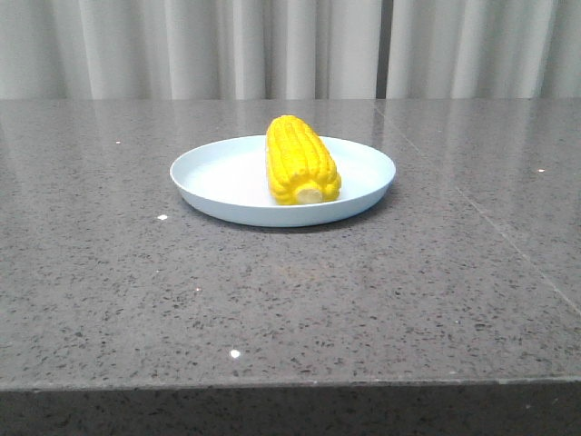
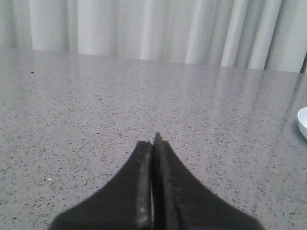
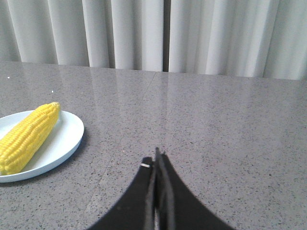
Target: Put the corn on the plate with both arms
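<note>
The yellow corn (image 1: 300, 161) lies on the pale blue plate (image 1: 218, 177) at the middle of the table, its pale stub end toward me. Neither gripper shows in the front view. In the right wrist view the corn (image 3: 29, 136) lies on the plate (image 3: 64, 139), well apart from my right gripper (image 3: 156, 155), which is shut and empty over bare table. My left gripper (image 2: 153, 141) is shut and empty over bare table; only a sliver of the plate's rim (image 2: 302, 122) shows in its view.
Grey speckled stone table (image 1: 290, 300) with its front edge near the bottom of the front view. Pale pleated curtains (image 1: 272, 45) hang behind the table's far edge.
</note>
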